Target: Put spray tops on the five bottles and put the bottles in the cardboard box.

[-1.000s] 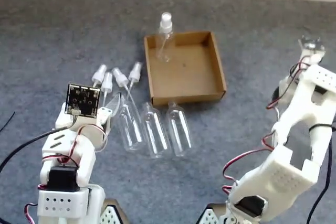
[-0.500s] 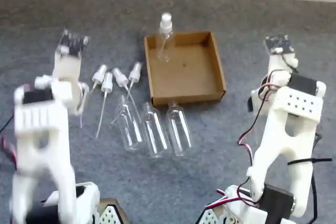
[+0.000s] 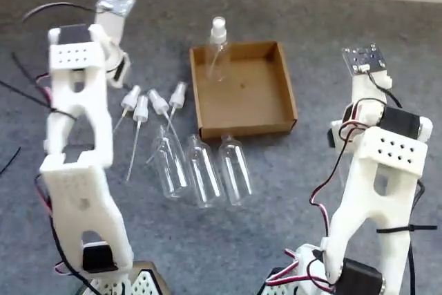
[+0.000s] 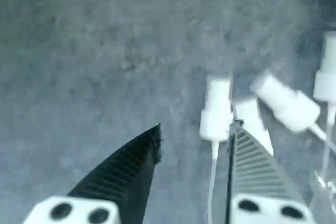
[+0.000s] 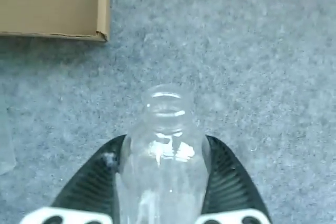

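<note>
First, from up high, the left arm [image 3: 76, 108] stands tall on one side of the grey table [image 3: 311, 18] and the right arm [image 3: 383, 164] stands on the other side. The cardboard box [image 3: 286, 98] sits between them, farther back. One capped bottle [image 3: 217, 50] stands up straight in a back corner of the box. Three bare bottles [image 3: 204, 170] lie side by side on the table, just in front of the box. Four spray tops [image 3: 157, 101] lie in a little bunch beside the box, near the left arm. Next, at the left wrist, the left gripper [image 4: 195, 128] has its two fingers spread wide apart and holds nothing. It hangs over the table with the white tops just past its tips. One top lies near the gap, and the pale finger [image 4: 252, 166] covers part of another. Last, at the right wrist, the right gripper [image 5: 165, 141] pinches a clear open bottle [image 5: 167, 103] between its two black fingers. That bottle's mouth has no top on it. A corner of the box shows farther off.
</note>
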